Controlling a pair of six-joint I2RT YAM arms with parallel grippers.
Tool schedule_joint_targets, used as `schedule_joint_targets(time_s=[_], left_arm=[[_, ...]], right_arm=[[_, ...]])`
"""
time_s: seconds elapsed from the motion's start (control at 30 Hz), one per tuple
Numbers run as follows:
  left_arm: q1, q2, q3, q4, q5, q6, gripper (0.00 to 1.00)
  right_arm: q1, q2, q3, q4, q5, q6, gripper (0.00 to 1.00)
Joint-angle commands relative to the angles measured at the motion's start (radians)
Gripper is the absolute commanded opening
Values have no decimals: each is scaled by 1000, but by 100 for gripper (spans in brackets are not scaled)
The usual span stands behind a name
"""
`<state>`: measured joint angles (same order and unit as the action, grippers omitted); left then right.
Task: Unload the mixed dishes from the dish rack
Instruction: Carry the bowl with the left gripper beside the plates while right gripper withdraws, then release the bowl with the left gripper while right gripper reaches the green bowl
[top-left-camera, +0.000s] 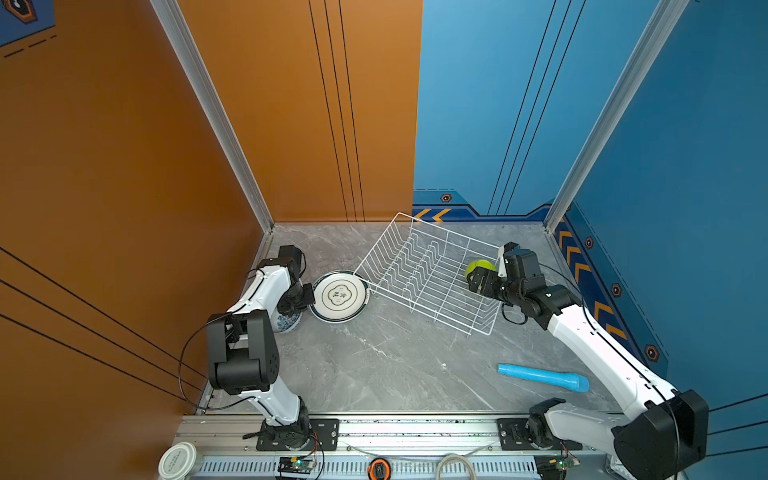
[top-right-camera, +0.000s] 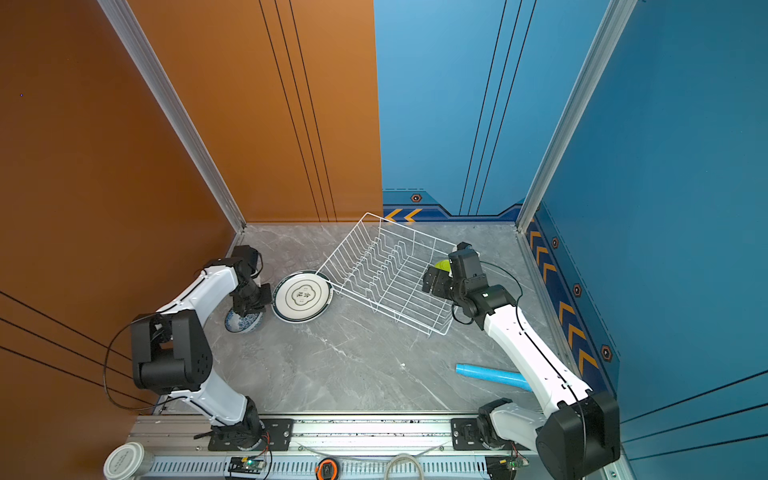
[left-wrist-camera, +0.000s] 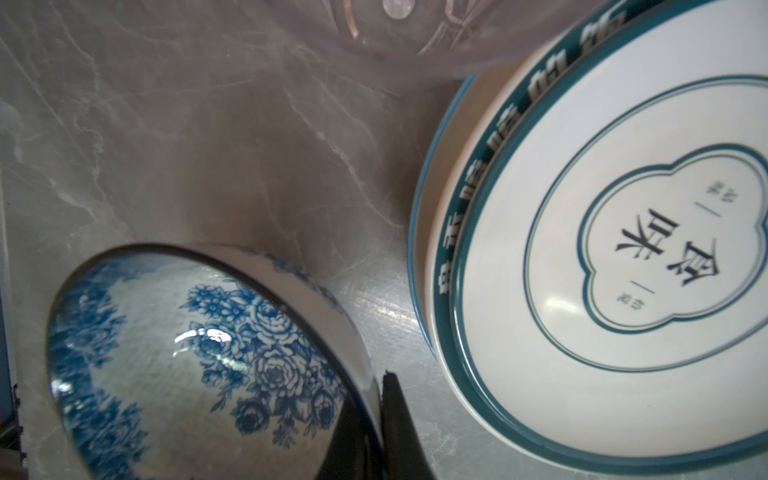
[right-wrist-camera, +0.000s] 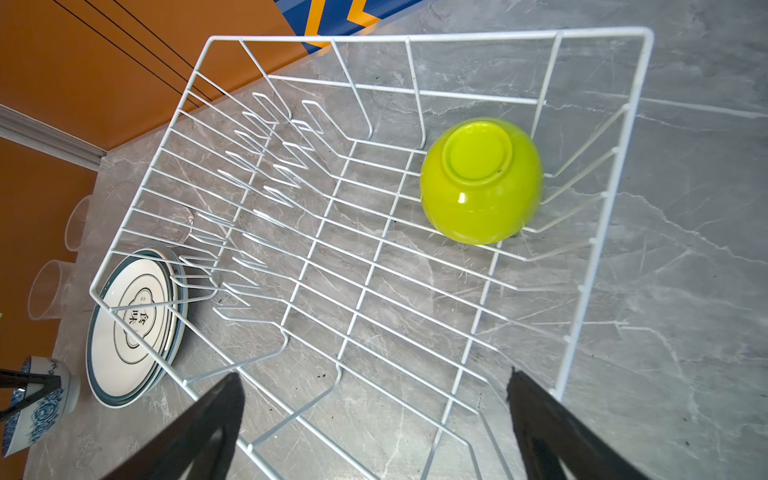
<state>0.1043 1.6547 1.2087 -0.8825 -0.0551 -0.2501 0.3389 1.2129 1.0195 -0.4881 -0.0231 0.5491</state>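
The white wire dish rack (top-left-camera: 415, 274) (top-right-camera: 382, 270) (right-wrist-camera: 415, 37) stands at the back middle of the table. A lime-green bowl (top-left-camera: 480, 266) (top-right-camera: 441, 264) (right-wrist-camera: 482, 183) lies upside down in its right end. My right gripper (top-left-camera: 473, 278) (top-right-camera: 428, 280) (right-wrist-camera: 374, 374) hovers open over that end, just short of the bowl, holding nothing. Left of the rack lies a dark-rimmed white plate (top-left-camera: 340, 295) (top-right-camera: 302, 296) (left-wrist-camera: 623, 249) (right-wrist-camera: 133, 324) on top of another plate. My left gripper (top-left-camera: 297, 307) (top-right-camera: 249, 309) (left-wrist-camera: 376, 399) is shut on the rim of the small white-and-blue bowl (top-left-camera: 286, 323) (top-right-camera: 243, 322) (left-wrist-camera: 187, 353) (right-wrist-camera: 41, 399) beside the plates.
Clear glass cups (right-wrist-camera: 79, 224) (left-wrist-camera: 415, 33) stand on the table by the orange wall, beyond the plates. A light blue tube (top-left-camera: 544, 377) (top-right-camera: 492, 376) lies at the front right beside my right arm. A white round lid (top-left-camera: 178, 459) sits on the front rail.
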Motion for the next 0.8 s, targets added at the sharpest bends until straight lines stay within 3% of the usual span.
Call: schedule_joint_targets(time_s=[0.0, 0.23, 0.43, 0.6, 0.67, 0.77], left_arm=[[-2, 14, 36, -9, 16, 18, 2], [-21, 35, 35, -10, 20, 9, 5], [-32, 41, 36, -12, 12, 6, 22], [-34, 39, 32, -15, 14, 7, 27], [-35, 27, 28, -15, 14, 7, 36], [-43, -1, 23, -15, 16, 11, 57]], right_arm=[[11, 31, 17, -27, 29, -15, 99], [23, 102, 58, -29, 30, -29, 99], [25, 152, 81, -31, 17, -33, 99], [25, 178, 95, -30, 15, -36, 100], [25, 185, 100, -35, 22, -39, 100], [25, 204, 126, -64, 50, -55, 100]])
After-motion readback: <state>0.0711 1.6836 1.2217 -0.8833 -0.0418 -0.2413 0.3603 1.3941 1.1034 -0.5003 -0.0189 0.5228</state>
